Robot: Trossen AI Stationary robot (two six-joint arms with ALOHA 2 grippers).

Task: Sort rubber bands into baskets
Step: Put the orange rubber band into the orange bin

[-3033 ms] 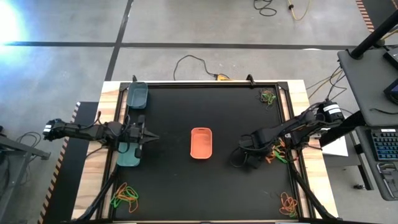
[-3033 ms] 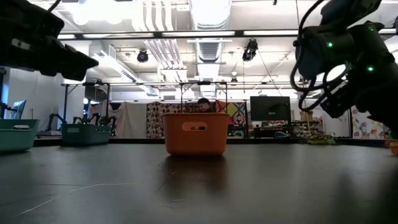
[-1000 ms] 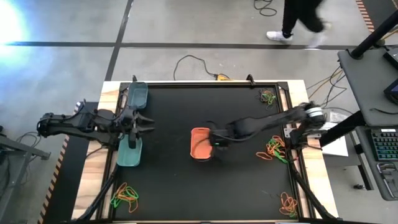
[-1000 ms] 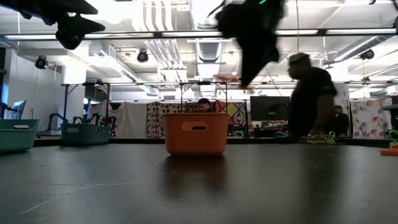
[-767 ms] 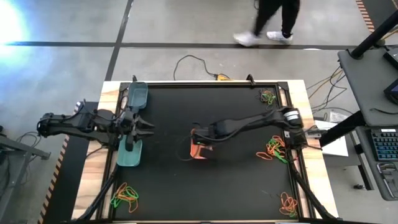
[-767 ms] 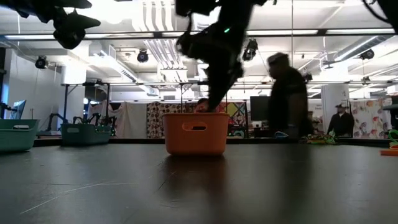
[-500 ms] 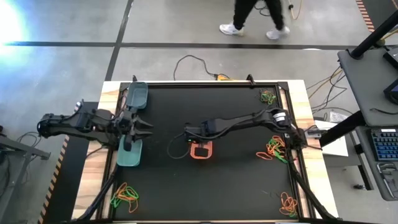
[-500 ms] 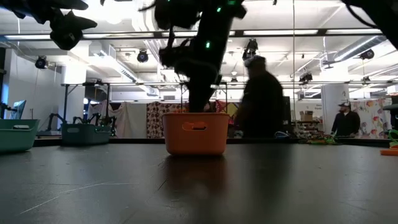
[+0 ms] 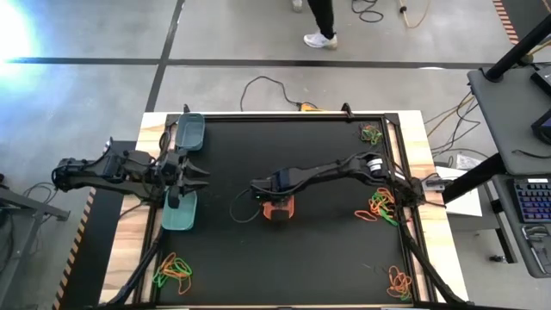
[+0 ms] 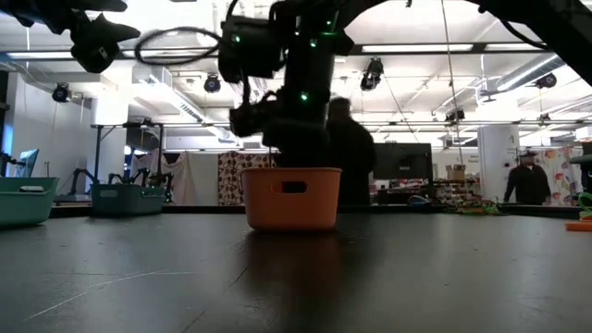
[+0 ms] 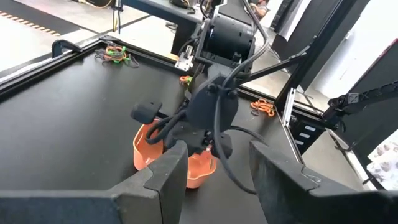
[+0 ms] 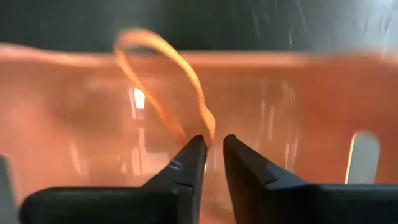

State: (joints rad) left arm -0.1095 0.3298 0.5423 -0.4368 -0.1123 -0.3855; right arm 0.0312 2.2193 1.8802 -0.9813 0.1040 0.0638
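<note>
step: dropping off | my right claw point(image 12: 209, 144) is low inside the orange basket point(image 9: 281, 209), fingers a small crack apart, orange band point(image 12: 163, 81) at the tips | next: open more, lift out | left claw point(image 11: 214, 163) waits half open over the teal basket point(image 9: 179, 213)

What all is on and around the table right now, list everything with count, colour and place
Baskets: three; orange basket mid-table, light teal basket and dark teal basket along the left edge.
Rubber bands: one orange band at the right fingertips inside the orange basket; mixed green and orange piles at the far right corner, right edge, near right corner and near left corner.
Person: one, dark clothes, on the floor beyond the table.
Left gripper: fingers apart, above the left baskets, empty.
Right gripper: fingers slightly apart, down in the orange basket.
</note>
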